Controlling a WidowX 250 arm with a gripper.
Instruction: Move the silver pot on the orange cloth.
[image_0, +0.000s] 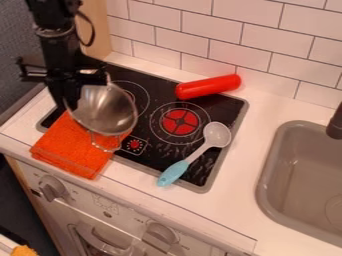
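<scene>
The black gripper (72, 96) is at the upper left, shut on the left rim of the silver pot (105, 111). The pot is tilted, with its open side facing up toward the camera and one wire handle pointing to the front. It overlaps the upper right part of the orange cloth (72, 150), which lies folded across the stove's left front corner and the white counter. Whether the pot's underside touches the cloth cannot be told.
On the black stove top (150, 135) are a red cylinder (208, 87) at the back and a spoon (175, 172) with a blue handle to the right. A grey sink (300, 175) is at the right; a tiled wall stands behind.
</scene>
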